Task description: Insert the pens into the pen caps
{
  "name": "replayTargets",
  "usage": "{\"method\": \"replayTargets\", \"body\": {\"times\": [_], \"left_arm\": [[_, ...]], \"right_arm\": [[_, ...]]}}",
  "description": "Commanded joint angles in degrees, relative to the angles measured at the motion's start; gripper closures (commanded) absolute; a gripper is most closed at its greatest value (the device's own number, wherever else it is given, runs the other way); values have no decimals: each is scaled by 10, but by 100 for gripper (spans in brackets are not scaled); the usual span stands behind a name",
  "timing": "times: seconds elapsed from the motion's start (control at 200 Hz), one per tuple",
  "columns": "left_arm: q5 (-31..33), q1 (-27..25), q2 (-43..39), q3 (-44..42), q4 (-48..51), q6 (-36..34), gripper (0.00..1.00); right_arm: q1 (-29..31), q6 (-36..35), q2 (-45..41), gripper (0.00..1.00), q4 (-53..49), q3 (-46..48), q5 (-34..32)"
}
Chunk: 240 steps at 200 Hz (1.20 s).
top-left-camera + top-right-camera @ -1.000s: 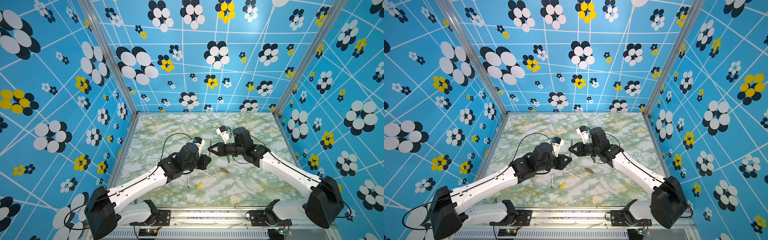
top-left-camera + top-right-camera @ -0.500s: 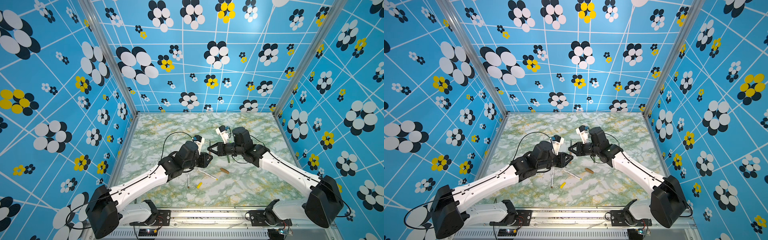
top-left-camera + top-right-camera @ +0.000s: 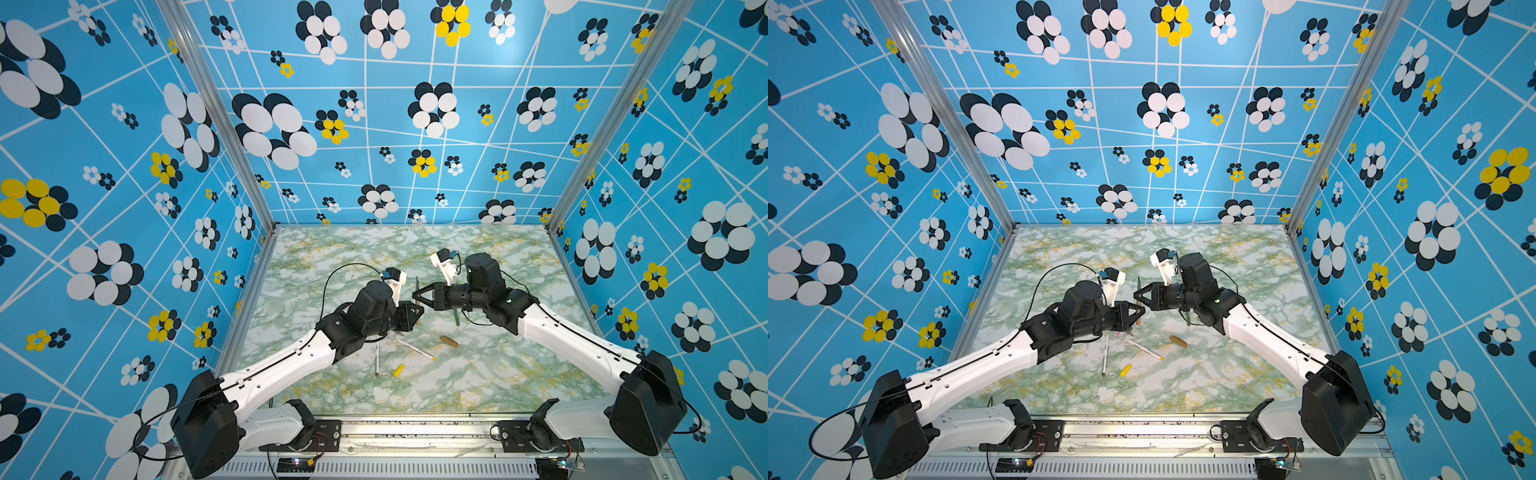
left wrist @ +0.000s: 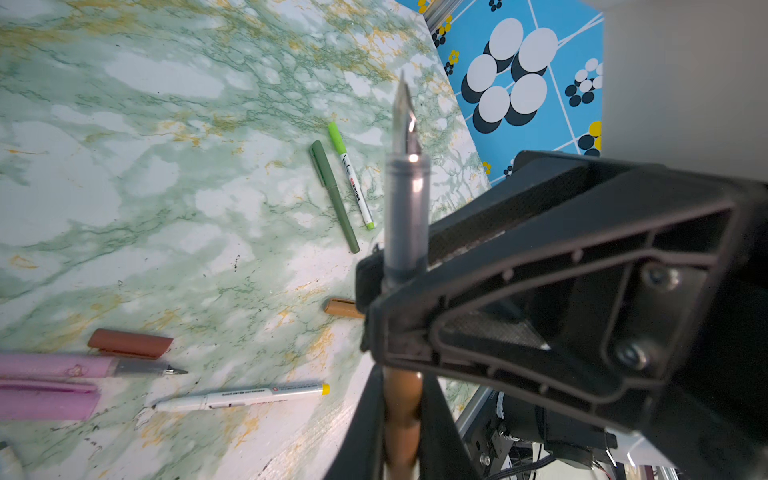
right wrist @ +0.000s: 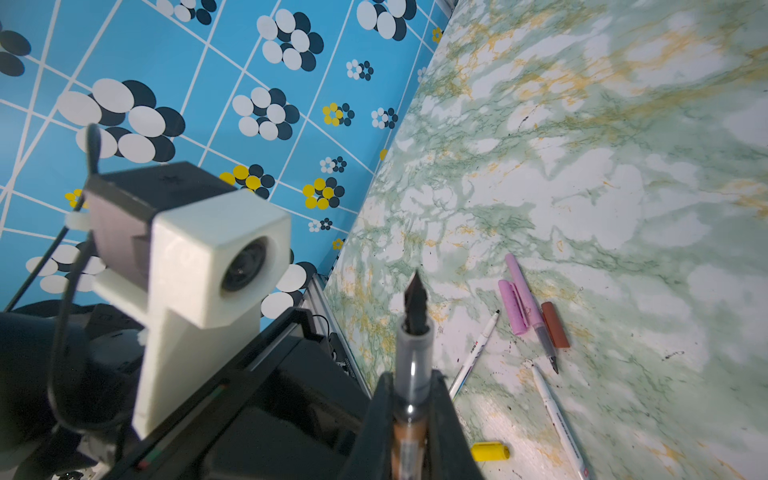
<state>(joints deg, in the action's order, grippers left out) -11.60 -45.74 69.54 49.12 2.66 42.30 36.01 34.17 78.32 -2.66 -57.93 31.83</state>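
No word, brand or number can be read with any certainty. Printing shows on three pens, all of it too small or too blurred to make out. In the left wrist view, the white-barrelled marker pen with a light green cap [image 4: 351, 174] carries a black, handwriting-like mark along its barrel, with a small red block of print next to it. The white marker pen with a yellow end [image 4: 241, 397] bears a line of dark grey print and a tiny red mark along its barrel. In the right wrist view, a thin white pen with a dark tip [image 5: 473, 353] shows short red and black lettering at mid-barrel, which is not legible.
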Motion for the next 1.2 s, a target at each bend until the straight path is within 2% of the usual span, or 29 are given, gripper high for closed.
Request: {"method": "replayTargets", "body": {"times": [0.0,0.115,0.18,0.3,0.4,0.545,0.71,0.965,1.194], "left_arm": [[0,5,-6,-3,10,-4,94],[8,5,-11,-3,27,-11,100],[18,6,-13,-1,44,-19,100],[42,8,-22,-3,81,-36,100],[47,14,-35,-6,110,-56,100],[48,25,-59,-20,144,-83,100],[25,42,-91,-47,160,-100,100],[9,48,-126,-87,141,-91,100],[12,53,-141,-123,104,-73,100]], "right_arm": [[5,2,-10,92,14,6,-9],[5,-4,-12,87,3,5,-22],[5,-15,-14,79,-15,-1,-33],[4,-51,-22,64,-82,-21,-73],[4,-83,-27,58,-160,-41,-116],[4,-121,-22,56,-268,-45,-189],[6,-152,15,56,-343,-32,-253],[32,-205,105,53,-413,-58,-335],[60,-236,187,51,-437,-91,-365]]}}
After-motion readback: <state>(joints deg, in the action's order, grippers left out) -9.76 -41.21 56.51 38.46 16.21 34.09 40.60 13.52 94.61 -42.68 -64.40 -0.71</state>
